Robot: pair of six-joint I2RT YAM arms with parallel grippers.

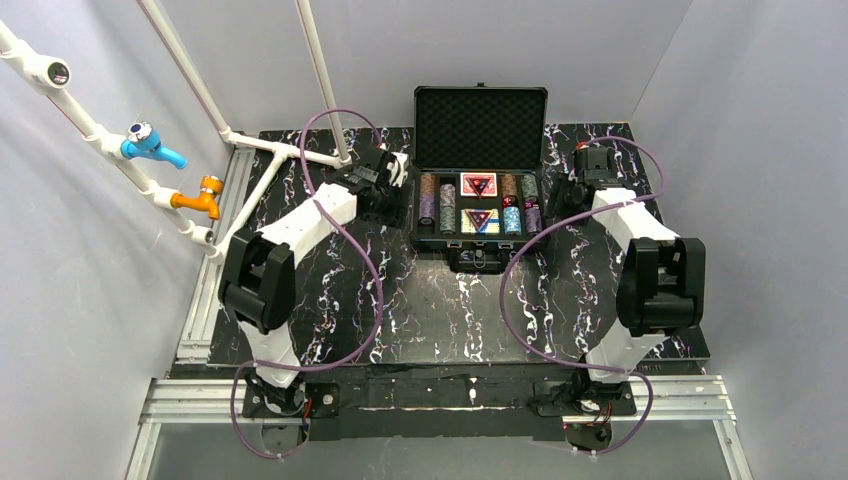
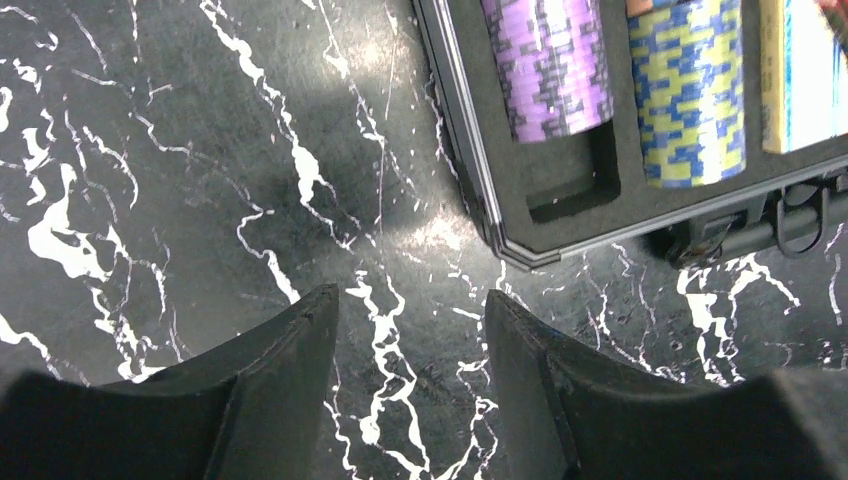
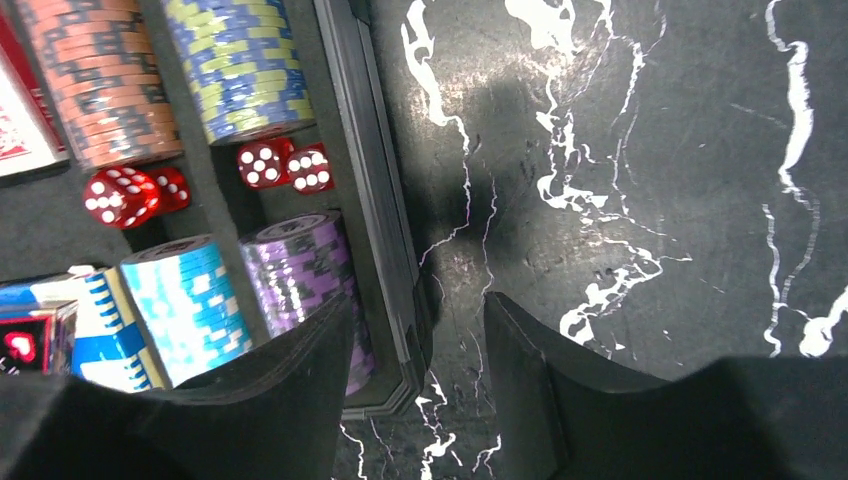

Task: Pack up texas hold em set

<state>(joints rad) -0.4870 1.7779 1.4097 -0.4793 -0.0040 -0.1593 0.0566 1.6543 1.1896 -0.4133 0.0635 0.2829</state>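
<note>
Open case (image 1: 480, 125) at worktop (image 1: 440, 310) rear holds chip stacks (image 2: 548, 65) and decks (image 1: 479, 185); wrist views crop it. Left gripper (image 2: 410, 300) parted, empty, beside its left wall; right gripper (image 3: 420, 305) parted, empty, over its right wall, contact unclear

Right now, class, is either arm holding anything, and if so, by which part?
Nothing is held. The left gripper is open over the table beside the case; the right gripper is open astride the case's side rim, not closed on it.

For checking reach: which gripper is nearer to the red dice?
Right. The right gripper is at the case wall beside the red dice; the left gripper is off the case's opposite side.
</note>
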